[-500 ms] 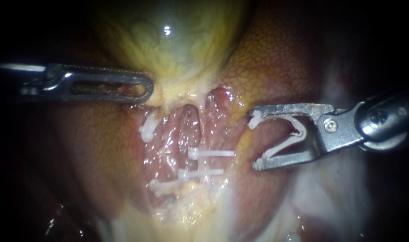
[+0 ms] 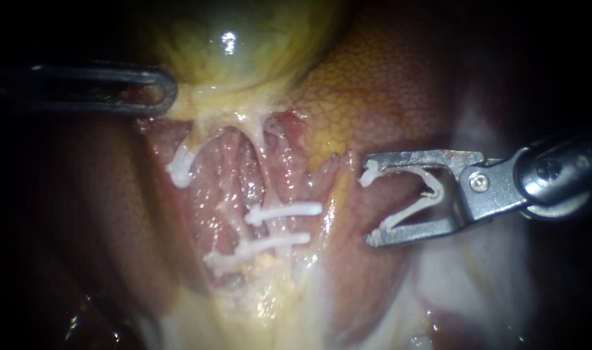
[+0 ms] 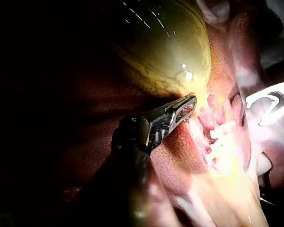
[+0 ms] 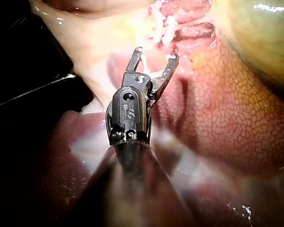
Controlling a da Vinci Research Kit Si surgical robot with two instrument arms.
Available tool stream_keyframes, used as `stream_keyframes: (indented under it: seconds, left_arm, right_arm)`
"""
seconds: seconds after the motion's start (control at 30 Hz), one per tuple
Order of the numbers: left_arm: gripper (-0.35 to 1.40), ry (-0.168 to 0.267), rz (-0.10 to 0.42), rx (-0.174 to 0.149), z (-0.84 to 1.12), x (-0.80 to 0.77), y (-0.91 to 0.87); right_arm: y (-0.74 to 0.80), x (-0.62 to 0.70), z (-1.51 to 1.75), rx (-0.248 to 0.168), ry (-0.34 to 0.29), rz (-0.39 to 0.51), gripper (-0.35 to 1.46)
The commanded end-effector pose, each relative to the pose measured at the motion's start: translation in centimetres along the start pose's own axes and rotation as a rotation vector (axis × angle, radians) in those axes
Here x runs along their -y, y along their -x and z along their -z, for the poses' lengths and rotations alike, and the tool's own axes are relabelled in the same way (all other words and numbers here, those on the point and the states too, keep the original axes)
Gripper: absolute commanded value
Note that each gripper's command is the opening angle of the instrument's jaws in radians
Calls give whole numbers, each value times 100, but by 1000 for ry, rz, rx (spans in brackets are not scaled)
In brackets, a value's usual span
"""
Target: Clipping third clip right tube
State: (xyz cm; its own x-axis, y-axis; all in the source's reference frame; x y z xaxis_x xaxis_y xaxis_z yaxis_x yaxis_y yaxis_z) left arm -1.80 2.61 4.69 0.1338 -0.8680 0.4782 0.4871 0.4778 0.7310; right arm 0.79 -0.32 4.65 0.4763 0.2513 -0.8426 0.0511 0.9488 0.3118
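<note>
My left instrument (image 2: 166, 91) has pulled left, jaws clenched on gallbladder (image 2: 244, 45), so right tube (image 2: 279, 172) is stretched. Right instrument (image 2: 368, 202) waits right of it, wide jaws cradling loaded clip (image 2: 406, 212); two clips (image 2: 283, 212) already cross tube.

The clip (image 2: 406, 211) you carry is white and spread wide like a V, with its hinge to the right and both legs pointing left. It sits at the right of the frame, one leg lying along each jaw of your right instrument (image 2: 368, 201). The right tube (image 2: 264, 228) is a thin, wet, pale pink strand running down the middle of the frame. The upper closed clip (image 2: 283, 212) and the lower closed clip (image 2: 273, 246), both white, cross it, one just under the other.
</note>
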Motion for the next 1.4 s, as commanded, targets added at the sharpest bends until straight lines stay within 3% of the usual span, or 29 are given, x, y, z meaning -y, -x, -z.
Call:
stream_keyframes:
  seconds: [0.03,0.53,0.83,1.1,1.2,1.4]
  left_arm:
    - [-35,-1,0,2,1,1,0]
    - [-35,1,0,6,-2,4,-3]
    - [-35,5,0,8,-4,8,-4]
    - [-35,6,0,9,-5,12,-5]
    - [-35,6,0,9,-5,12,-6]
    - [-35,6,0,9,-6,12,-6]
  right_arm:
    - [-1,1,-2,-8,-5,-11,49]
    - [-8,-18,-39,-114,-56,-284,49]
    - [7,-36,-69,-125,-66,-357,49]
    - [19,-44,-101,-147,-99,-400,49]
    - [22,-47,-112,-178,-121,-423,49]
    - [24,-54,-130,-280,-193,-467,48]
